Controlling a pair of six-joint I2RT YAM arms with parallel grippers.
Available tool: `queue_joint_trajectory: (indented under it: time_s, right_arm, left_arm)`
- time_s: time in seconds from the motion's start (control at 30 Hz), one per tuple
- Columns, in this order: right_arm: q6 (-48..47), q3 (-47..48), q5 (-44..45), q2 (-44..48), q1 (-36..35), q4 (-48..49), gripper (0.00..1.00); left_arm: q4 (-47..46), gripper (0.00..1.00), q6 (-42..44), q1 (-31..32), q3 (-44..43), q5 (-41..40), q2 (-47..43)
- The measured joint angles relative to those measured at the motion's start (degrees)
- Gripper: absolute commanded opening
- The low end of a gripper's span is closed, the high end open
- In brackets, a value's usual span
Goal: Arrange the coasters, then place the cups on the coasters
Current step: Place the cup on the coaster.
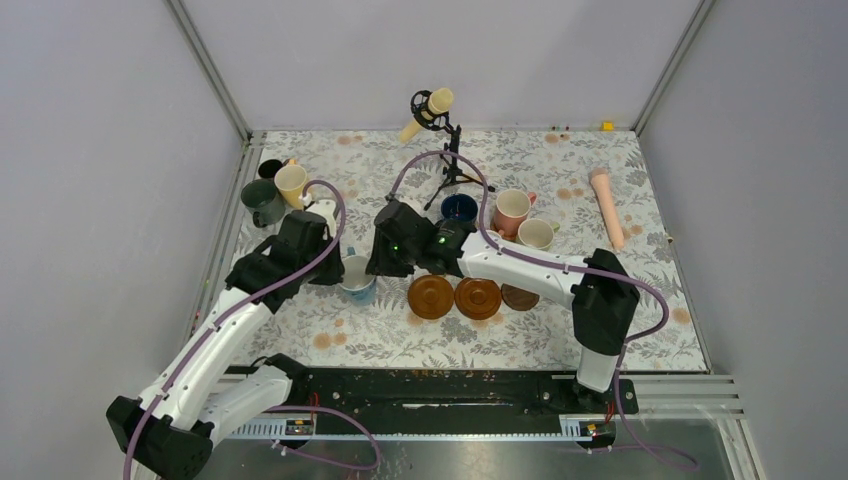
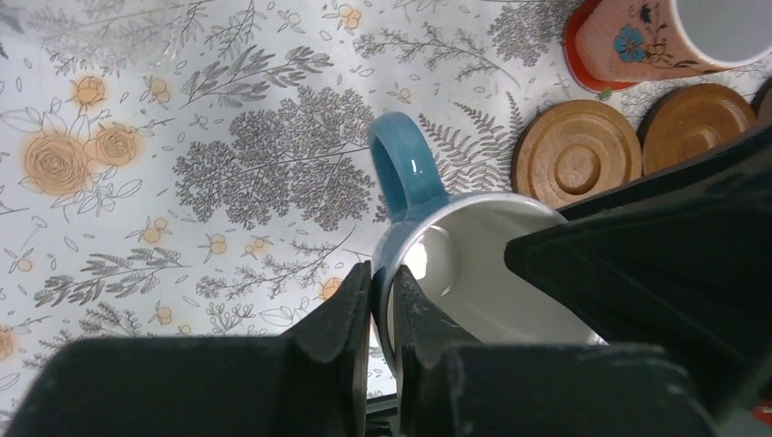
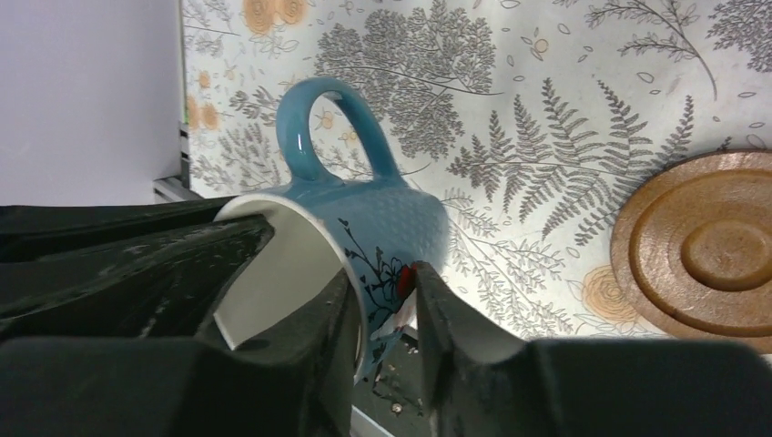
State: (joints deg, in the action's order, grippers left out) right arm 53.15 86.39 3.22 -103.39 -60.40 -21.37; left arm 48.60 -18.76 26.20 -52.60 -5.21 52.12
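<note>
A light blue cup hangs tilted well above the floral mat, left of three brown wooden coasters laid in a row. My left gripper is shut on the cup's rim, one finger inside and one outside. My right gripper is closing on the opposite wall of the same cup, its outer finger on the red flower print. A pink cup stands on a red coaster. A cream cup and a navy cup stand nearby.
Dark green, yellow and black cups cluster at the back left. A cream microphone on a black stand rises at the back middle. A pink cylinder lies at the right. Walls enclose the mat on three sides.
</note>
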Motion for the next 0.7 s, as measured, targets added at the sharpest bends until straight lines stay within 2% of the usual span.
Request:
queue_joint_trajectory:
  time_s: [0.1, 0.13, 0.2, 0.4, 0.5, 0.7]
  right_arm:
    - [-0.5, 0.0, -0.1, -0.7, -0.2, -0.9, 0.02]
    - [-0.6, 0.0, 0.2, -0.9, -0.3, -1.4, 0.00]
    - [-0.8, 0.0, 0.5, -1.3, -0.4, -2.2, 0.00]
    - [-2.2, 0.0, 0.2, -1.2, -0.3, -3.1, 0.00]
    - [-3.1, -0.7, -0.4, -0.4, 0.1, -3.0, 0.00]
    - [-6.7, -3.4, -1.4, 6.3, 3.2, -5.1, 0.00]
  left_arm:
    - [-1.3, 0.10, 0.4, 0.0, 0.0, 0.4, 0.0]
    - [-1.6, 0.11, 0.4, 0.1, 0.0, 0.5, 0.0]
    - [-2.6, 0.21, 0.3, 0.5, 0.0, 1.3, 0.0]
    - [-3.5, 0.64, -1.2, 0.4, -0.5, 3.1, -1.1]
    - [-3.0, 0.97, -1.9, 0.4, -1.6, 3.3, -2.6]
    - [-2.9, 0.99, -2.8, 0.3, -5.9, 2.5, -7.1]
